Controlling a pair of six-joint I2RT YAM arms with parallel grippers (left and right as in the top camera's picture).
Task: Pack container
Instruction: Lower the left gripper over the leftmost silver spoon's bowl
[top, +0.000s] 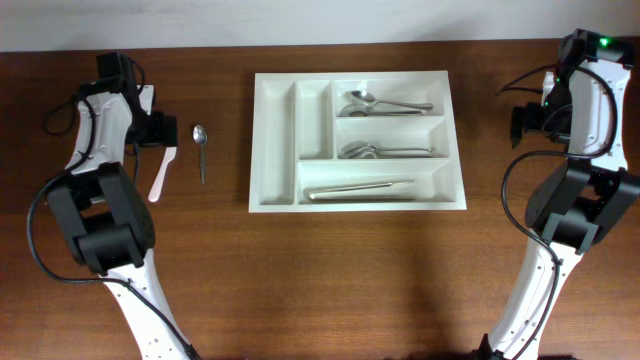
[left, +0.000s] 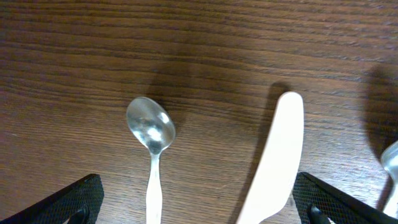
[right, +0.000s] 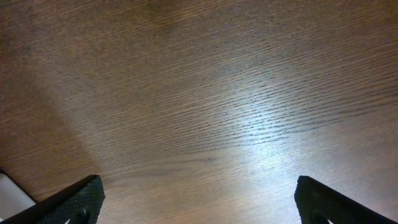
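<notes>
- Under the left wrist, the left gripper (left: 199, 208) hangs with its jaws spread wide and nothing between them. It is above a spoon (left: 151, 132) and a white plastic utensil (left: 277, 158), which lie side by side on the table (left: 199, 43).
- Both pieces lie flat on the wood. I judge a thin handle could slip from the fingertips, and wide jaws coming down between the two could catch or shove both.
- At the right edge of that view a second spoon (left: 390, 165) shows in part, and a careless sweep could knock it.
- Further off, mid-table, the container (top: 260, 140) lies apart from both arms. There is cutlery (top: 375, 152) in its three long compartments, and its two narrow slots (top: 275, 140) are bare. A piece released tilted could end up bridging a divider.
- Farthest, the right gripper (right: 199, 208) stands open and empty over bare wood.
</notes>
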